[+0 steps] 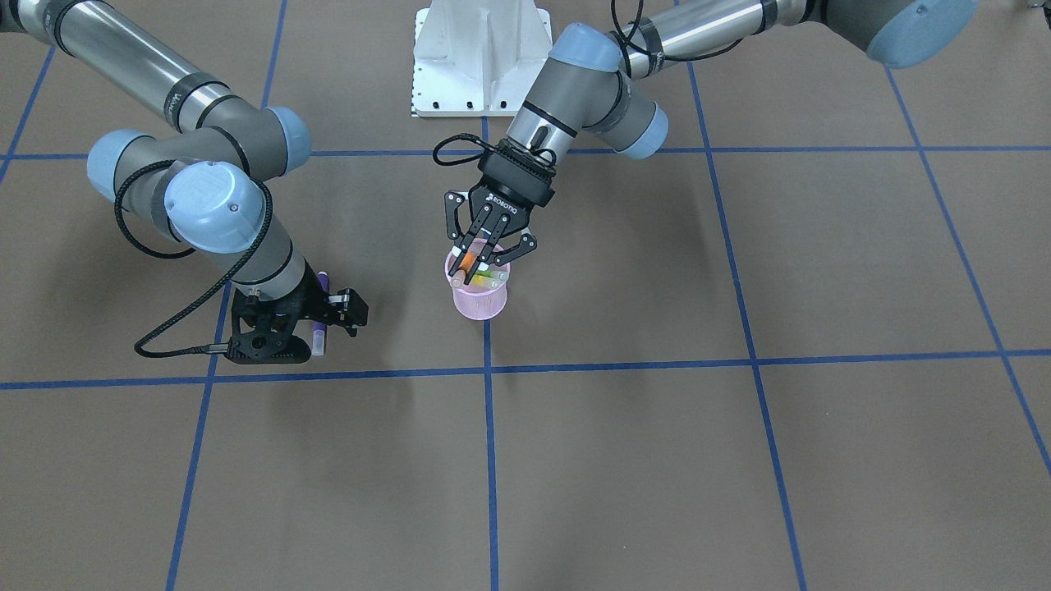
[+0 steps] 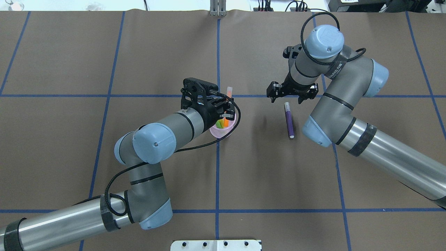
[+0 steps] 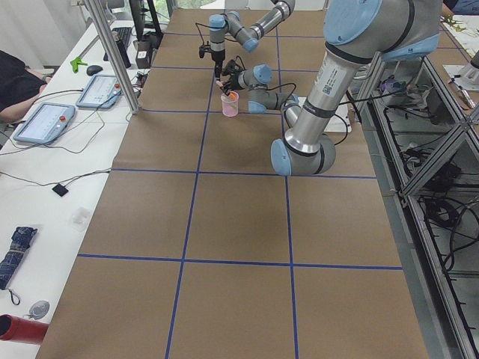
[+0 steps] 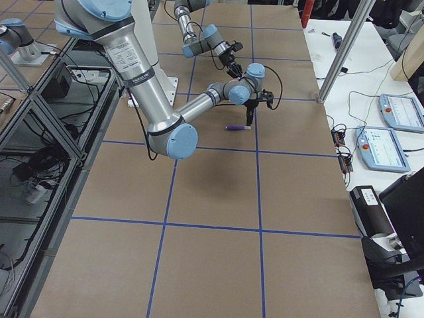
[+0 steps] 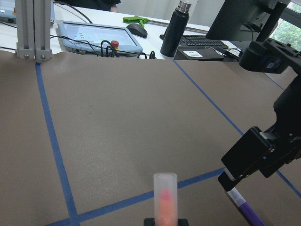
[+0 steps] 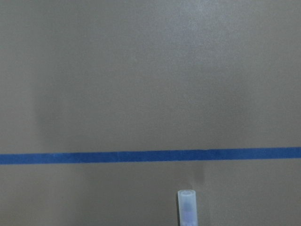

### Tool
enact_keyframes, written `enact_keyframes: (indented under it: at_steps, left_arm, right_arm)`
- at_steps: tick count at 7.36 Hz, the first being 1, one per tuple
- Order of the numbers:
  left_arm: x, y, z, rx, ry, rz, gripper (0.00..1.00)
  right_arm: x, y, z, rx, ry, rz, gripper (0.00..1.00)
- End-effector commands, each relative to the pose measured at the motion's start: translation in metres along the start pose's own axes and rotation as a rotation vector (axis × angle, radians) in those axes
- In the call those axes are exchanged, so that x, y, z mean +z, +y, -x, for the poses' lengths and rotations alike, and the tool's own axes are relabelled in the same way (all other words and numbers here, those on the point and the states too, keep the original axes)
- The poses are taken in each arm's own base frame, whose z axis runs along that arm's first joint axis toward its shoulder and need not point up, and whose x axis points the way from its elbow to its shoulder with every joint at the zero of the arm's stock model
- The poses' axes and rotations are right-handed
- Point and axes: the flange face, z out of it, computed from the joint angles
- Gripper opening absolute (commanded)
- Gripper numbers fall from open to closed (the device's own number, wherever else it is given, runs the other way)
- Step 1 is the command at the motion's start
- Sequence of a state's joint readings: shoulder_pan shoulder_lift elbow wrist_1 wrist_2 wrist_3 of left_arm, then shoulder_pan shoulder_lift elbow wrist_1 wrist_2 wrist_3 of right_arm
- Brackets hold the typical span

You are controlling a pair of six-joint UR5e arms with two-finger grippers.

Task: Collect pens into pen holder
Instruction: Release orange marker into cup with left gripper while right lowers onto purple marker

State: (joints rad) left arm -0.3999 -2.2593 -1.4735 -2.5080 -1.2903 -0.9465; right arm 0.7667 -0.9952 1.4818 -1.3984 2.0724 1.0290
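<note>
Pinching the orange pen (image 1: 466, 263) in our left gripper (image 1: 480, 254) so it slides into the pen holder (image 1: 480, 305) mid-table (image 2: 156, 52) beside the green pen (image 2: 219, 123) and yellow pen (image 1: 486, 279), we poise our right gripper (image 2: 291, 96), fingers wide, over the purple pen (image 2: 289, 122) lying on the table's right half.

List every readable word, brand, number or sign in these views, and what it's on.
"ROBOTIQ": white letters on the black body of the left gripper, whose jaws are shut on the slim orange pen.
White lettering on the right arm's black band: too blurred to read.
Raised logo on the right arm's blue joint cap: not legible.
Screen of the grey tablet: too small to read.
</note>
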Motion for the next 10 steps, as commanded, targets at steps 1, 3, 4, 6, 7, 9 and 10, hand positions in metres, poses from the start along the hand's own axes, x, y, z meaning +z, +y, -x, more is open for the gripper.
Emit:
enact_keyframes:
  at_steps: [1, 3, 4, 6, 7, 9, 10]
  left_arm:
    - [-0.001, -0.002, -0.002, -0.002, 0.004, -0.004, 0.95]
    - [-0.002, -0.007, -0.005, -0.006, 0.01, -0.01, 0.99]
    - [-0.003, -0.008, -0.005, -0.006, 0.011, -0.012, 0.99]
    - [-0.003, -0.019, 0.002, -0.029, 0.007, -0.022, 0.99]
    - [-0.002, -0.028, 0.008, -0.028, 0.0, -0.024, 0.99]
    - [-0.001, -0.058, 0.035, -0.029, -0.013, -0.016, 0.99]
    - [-0.002, -0.069, 0.047, -0.029, -0.014, -0.004, 0.99]
  right_arm:
    - [0.006, 0.001, -0.001, 0.001, 0.008, 0.008, 0.99]
    - [0.009, 0.003, -0.001, 0.0, 0.011, 0.013, 0.99]
    - [0.011, 0.005, 0.002, -0.003, 0.01, 0.016, 0.99]
    - [0.025, 0.007, -0.001, -0.002, 0.027, 0.032, 0.99]
    - [0.025, 0.007, -0.001, -0.002, 0.027, 0.032, 0.99]
    - [0.026, 0.007, -0.003, 0.002, 0.03, 0.034, 0.88]
    - [0.028, 0.009, -0.003, 0.0, 0.031, 0.037, 0.75]
